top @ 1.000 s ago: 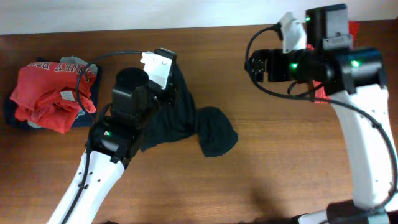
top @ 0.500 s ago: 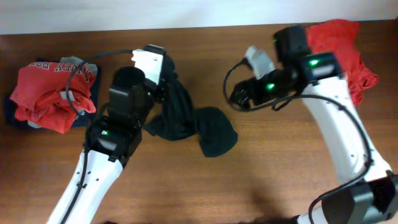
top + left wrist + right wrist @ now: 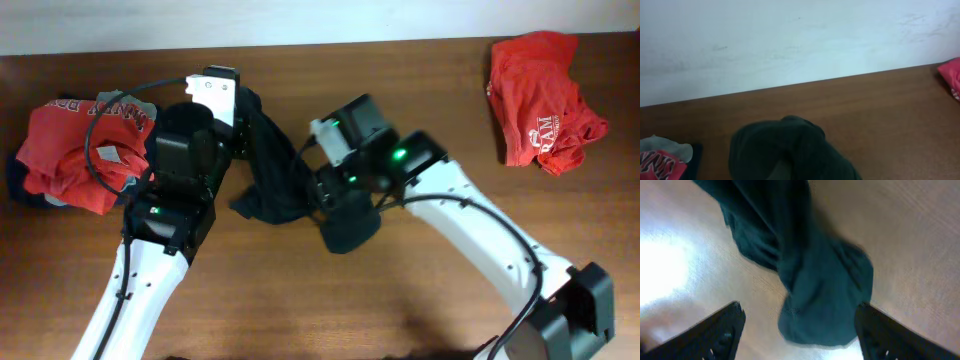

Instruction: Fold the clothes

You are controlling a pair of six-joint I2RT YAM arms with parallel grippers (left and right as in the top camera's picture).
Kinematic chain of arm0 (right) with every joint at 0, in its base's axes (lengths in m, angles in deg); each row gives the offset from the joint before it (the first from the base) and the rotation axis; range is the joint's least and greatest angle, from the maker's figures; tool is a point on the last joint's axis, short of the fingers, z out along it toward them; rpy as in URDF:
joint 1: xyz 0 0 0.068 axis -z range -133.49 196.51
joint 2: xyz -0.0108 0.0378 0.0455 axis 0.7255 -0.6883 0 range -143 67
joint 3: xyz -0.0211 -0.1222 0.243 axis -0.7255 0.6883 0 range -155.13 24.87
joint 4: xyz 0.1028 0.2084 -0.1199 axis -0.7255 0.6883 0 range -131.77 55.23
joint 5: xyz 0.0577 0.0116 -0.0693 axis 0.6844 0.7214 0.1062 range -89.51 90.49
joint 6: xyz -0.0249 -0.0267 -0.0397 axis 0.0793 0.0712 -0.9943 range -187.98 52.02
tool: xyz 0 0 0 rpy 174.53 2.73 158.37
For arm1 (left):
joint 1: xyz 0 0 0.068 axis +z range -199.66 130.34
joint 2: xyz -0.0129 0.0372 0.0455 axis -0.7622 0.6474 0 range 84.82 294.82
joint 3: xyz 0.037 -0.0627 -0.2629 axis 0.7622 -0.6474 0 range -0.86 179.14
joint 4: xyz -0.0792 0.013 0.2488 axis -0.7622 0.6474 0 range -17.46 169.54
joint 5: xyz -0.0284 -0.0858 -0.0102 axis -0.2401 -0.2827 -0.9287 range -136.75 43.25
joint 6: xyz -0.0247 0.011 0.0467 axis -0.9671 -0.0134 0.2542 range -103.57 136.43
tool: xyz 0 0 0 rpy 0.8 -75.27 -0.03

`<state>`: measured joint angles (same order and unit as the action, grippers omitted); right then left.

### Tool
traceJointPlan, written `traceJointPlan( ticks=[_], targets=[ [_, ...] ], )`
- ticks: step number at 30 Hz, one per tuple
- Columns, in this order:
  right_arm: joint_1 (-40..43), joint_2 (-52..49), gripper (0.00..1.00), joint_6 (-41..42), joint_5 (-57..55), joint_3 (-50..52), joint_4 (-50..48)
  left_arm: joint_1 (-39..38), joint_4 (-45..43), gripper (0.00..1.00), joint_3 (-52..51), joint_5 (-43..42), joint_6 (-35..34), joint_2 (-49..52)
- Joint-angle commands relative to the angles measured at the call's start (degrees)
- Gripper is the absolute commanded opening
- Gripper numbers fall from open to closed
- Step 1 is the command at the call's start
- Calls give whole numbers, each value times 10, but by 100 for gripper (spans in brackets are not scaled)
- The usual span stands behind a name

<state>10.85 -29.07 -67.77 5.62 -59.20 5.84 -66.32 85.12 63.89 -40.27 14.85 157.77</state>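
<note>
The black shirt (image 3: 272, 170) lies bunched near the middle of the table (image 3: 420, 310), drawn into a long ridge with a rounded lump at its lower right end. Its upper end gathers at the left gripper (image 3: 243, 112), which is clamped on it; in the left wrist view the cloth (image 3: 790, 147) rises as a dark bunch that hides the fingers. The right gripper (image 3: 799, 309) hangs over the lump with its fingers (image 3: 725, 327) spread wide, holding nothing. A red shirt (image 3: 540, 95) with white lettering lies crumpled at the far right corner, well apart. At the left edge sits a pile (image 3: 75, 150): red on top, grey showing behind, navy beneath.
</note>
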Motion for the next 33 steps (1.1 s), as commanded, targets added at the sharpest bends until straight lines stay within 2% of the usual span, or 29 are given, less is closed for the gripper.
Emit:
traceJointPlan(
  ticks=[1,6,10,14,18,27,33],
  targets=[
    [-45,-11,72,45,-119,5,-19,3,-3,1,-2,9,-9,1],
    [-80,-41,64,129,-210,5,-51,3,0,1,-2,9,-34,4],
    [-82,-67,62,165,-219,5,-71,3,0,0,-2,9,-40,4],
    [-82,-86,58,182,-219,5,-76,3,0,0,-2,10,-40,4],
    [-83,-91,50,201,-217,5,-74,16,0,1,-2,24,-48,4],
    [-101,-91,45,218,-219,5,-77,80,0,1,-2,24,-125,4],
    [-127,-91,45,218,-219,5,-90,87,0,1,-2,24,-132,4]
  ],
)
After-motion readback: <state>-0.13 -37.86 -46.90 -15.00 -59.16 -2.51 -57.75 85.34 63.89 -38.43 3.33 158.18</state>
